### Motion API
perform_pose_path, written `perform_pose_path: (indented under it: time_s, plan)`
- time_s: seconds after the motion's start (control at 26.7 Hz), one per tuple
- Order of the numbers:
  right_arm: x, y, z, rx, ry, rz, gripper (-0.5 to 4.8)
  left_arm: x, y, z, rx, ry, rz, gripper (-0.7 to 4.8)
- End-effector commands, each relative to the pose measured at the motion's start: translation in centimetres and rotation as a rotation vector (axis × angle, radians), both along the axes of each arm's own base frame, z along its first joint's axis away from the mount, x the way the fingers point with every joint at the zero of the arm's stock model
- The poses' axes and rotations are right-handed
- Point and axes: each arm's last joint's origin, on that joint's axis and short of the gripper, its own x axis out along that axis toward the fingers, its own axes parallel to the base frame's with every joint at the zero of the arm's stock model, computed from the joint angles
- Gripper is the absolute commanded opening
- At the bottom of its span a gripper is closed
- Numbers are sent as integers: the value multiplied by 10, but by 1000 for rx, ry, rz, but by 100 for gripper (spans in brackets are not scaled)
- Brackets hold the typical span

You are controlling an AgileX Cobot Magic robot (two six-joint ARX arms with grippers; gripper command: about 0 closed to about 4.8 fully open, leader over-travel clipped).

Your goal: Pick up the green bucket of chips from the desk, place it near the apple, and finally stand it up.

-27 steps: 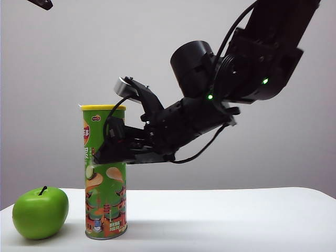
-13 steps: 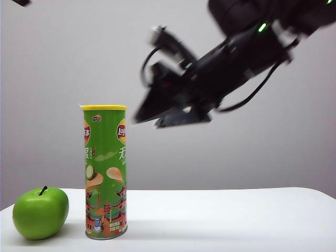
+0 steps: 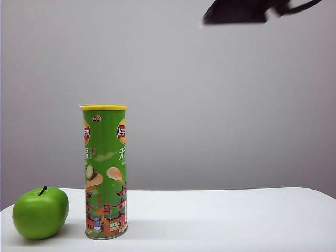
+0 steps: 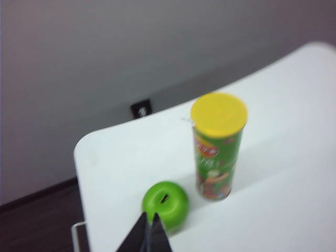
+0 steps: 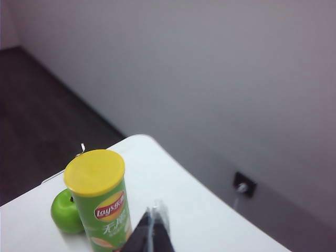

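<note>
So from where I stood, the apple [image 3: 40,213] sat at the far left of the desk [image 3: 220,218], stem poking up and leaning a bit toward 1 o'clock. Just beside it, at its 3 o'clock, the can [image 3: 105,172] stood upright on its metal base with the yellow lid on top, close to the apple but with a sliver of gap between them. Nothing was touching the can.

The left gripper [image 4: 148,231] was up above the desk looking down on both; its wrist view had the apple [image 4: 166,204] right off its tips and the can [image 4: 216,149] a little further out. Its two dark fingers were pressed together and gripped nothing.

The right gripper [image 5: 153,226] was high up too, a dark blur [image 3: 239,11] at around 1 o'clock in the room view, well apart from the can [image 5: 100,198]. Fingers pinched together, nothing in them, apple [image 5: 66,212] peeking out behind the can.
</note>
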Motion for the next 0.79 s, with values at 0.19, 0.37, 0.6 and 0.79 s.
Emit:
perform_pose_path:
  time_s: [0.19,0.37,0.6,0.79]
  plan:
    - [-56,-47,0,126,-196,-258,-1,-14,6,-18,-250,-218,93,-5]
    - [-83,-76,-28,183,-257,-330,-1,-15,8,-41,-357,-306,174,-5]
    - [-99,-106,-72,336,-251,-481,-1,-7,6,-82,-432,-343,190,-5]
    - [-96,-115,-103,359,-195,-556,-1,9,1,-121,-472,-366,191,-5]
